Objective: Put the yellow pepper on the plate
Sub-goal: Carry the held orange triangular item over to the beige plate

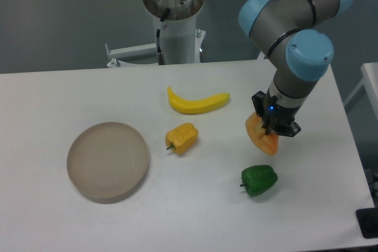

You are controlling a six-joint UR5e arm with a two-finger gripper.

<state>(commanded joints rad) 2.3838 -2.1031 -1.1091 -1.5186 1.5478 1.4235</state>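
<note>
Yellow pepper (182, 138) sits out on the white table (177, 216), on its side, stem pointing left toward the plate (107, 160), and it is not on that plate. Going by size now: the table stretches across the whole view, and the robot arm reaches in from the upper right and bends down over the table's right side. The plate lies at the left, round and beige-grey, nothing inside it, well apart from the arm. Next, the banana (197, 102) curves just behind the yellow pepper, a clear gap between them. Over to the right, the orange wedge (260, 136) tilts right under the gripper (275, 129); the gripper sits against its upper edge, but whether the jaws are clamped on it I cannot tell. Smallest, the green pepper (258, 180), near the front, just below the wedge.
</note>
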